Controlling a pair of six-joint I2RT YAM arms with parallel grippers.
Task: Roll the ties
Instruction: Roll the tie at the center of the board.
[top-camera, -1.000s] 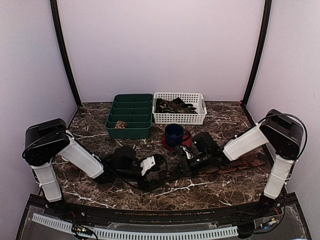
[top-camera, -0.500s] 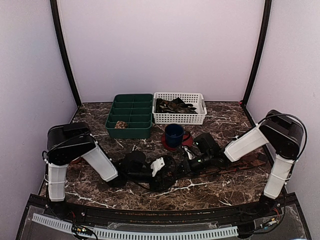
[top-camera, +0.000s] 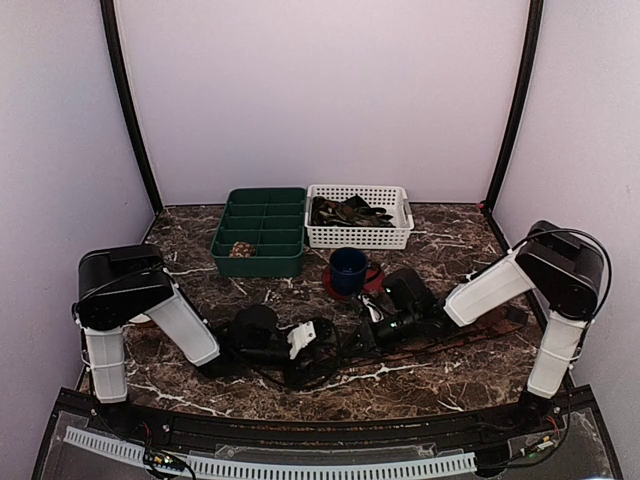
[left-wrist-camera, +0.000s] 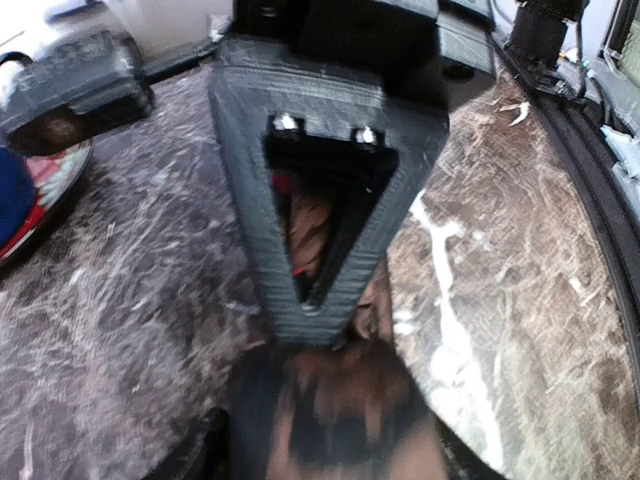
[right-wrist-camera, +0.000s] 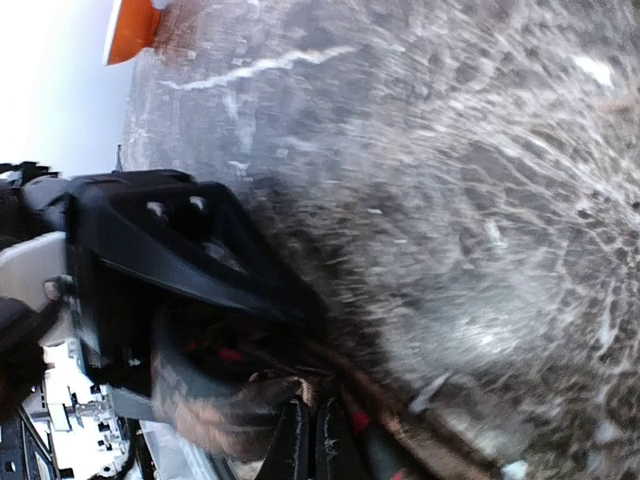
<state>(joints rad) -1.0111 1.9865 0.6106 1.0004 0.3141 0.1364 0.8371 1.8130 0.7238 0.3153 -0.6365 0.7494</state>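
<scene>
A dark brown marble desk (top-camera: 440, 375) with white veins carries a green compartment tray (top-camera: 258, 265) at the back. A white lattice basket (top-camera: 360, 238) stands just beside it on the right. In front of the basket, a blue mug (top-camera: 348, 270) stands upright on a red saucer (top-camera: 373, 281). Pale walls (top-camera: 320, 100) enclose three sides.

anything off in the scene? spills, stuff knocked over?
Nothing stands out: mug upright on its coaster, one rolled tie in the tray, loose ties inside the basket, one tie laid out right of centre. Wrist views blurred.
</scene>
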